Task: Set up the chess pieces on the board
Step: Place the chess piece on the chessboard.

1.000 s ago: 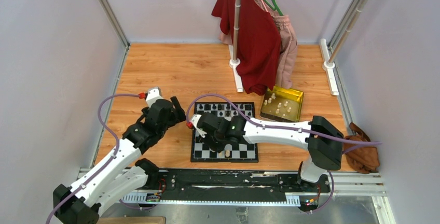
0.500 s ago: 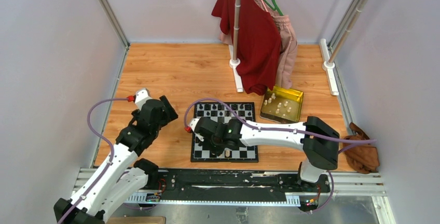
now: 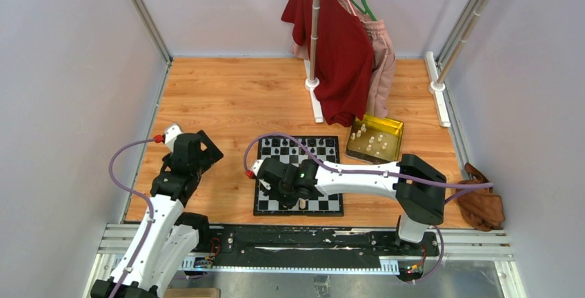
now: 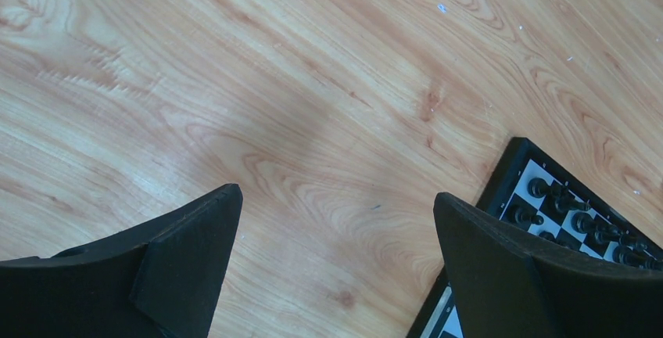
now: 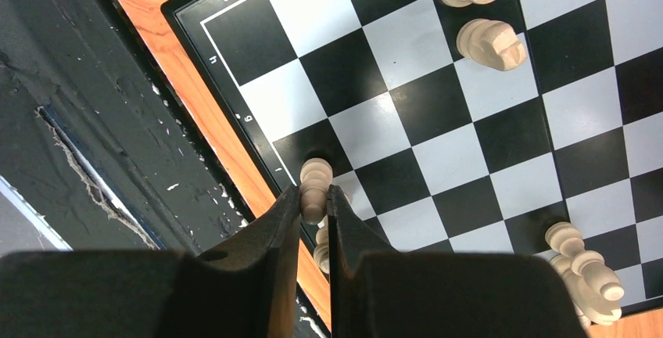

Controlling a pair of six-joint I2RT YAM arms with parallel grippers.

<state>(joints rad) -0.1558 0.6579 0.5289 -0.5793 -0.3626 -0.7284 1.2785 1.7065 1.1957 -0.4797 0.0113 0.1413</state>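
The right gripper (image 5: 313, 191) pinched a cream pawn (image 5: 316, 174) between narrowed fingers, at the near edge of the board (image 5: 438, 111). Other cream pieces (image 5: 489, 41) stood further in on the board, and black chessmen (image 3: 296, 147) lined its far rows. The left gripper (image 4: 336, 201) hung wide open over bare wood, left of the board.

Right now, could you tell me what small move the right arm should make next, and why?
Probably open the jaws to release: the right gripper pinches a cream piece on a black edge-row square of the board, seemingly seated.
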